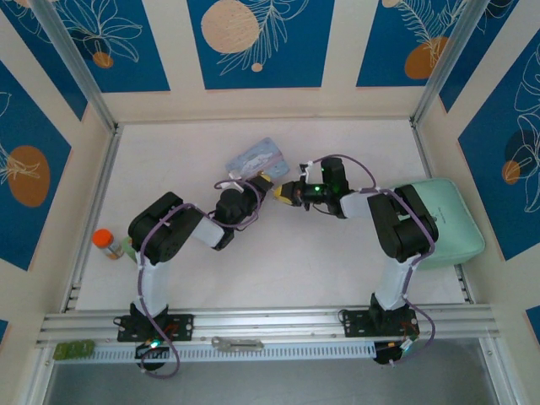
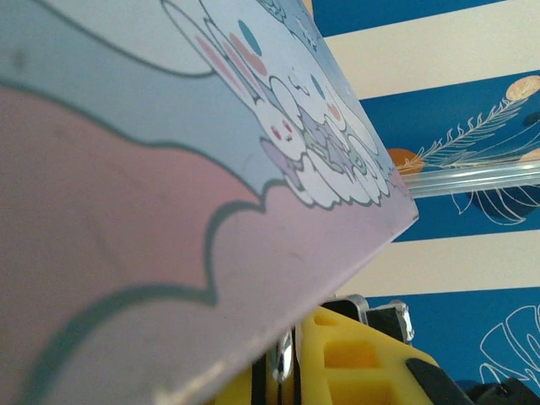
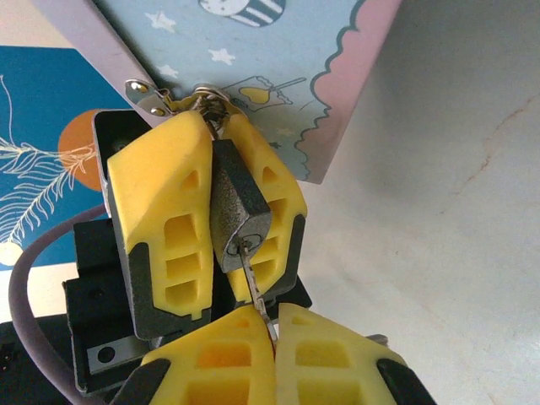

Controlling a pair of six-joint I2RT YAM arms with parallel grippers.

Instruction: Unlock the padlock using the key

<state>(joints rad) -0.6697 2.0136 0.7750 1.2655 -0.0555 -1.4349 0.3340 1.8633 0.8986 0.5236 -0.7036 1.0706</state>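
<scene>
1. Clamping the padlock [image 3: 236,207] by the flat sides of its dark body, the left gripper [image 3: 219,135] is seen in the right wrist view with its yellow fingers [image 3: 160,219] narrowed onto the lock from both sides.
2. The padlock is located just at the edge of the pale blue tin [image 3: 278,76], with its keyhole end turned towards the right wrist camera.
3. The thin silvery shackle [image 3: 211,103] is seen at the far end of the body, up against a small metal hasp [image 3: 148,91] on the tin's edge. Whether it is latched or released cannot be told.
4. The key [image 3: 253,278] is pinched between the closed fingertips of the right gripper [image 3: 268,316], and its tip is set in the keyhole of the padlock.
5. In the top view the two grippers are found tip to tip near the middle of the table [image 1: 337,270], the left gripper [image 1: 263,182] just below the tin [image 1: 257,158] and the right gripper [image 1: 280,194] just beside it.
6. In the left wrist view the cartoon-printed face of the tin [image 2: 169,169] is seen close above the yellow fingers [image 2: 354,367].
7. A mint-green case [image 1: 447,224] is laid at the table's right edge and an orange-capped bottle [image 1: 105,243] at its left edge. A flat silvery bar [image 1: 238,343] is laid on the front rail between the arm bases.
</scene>
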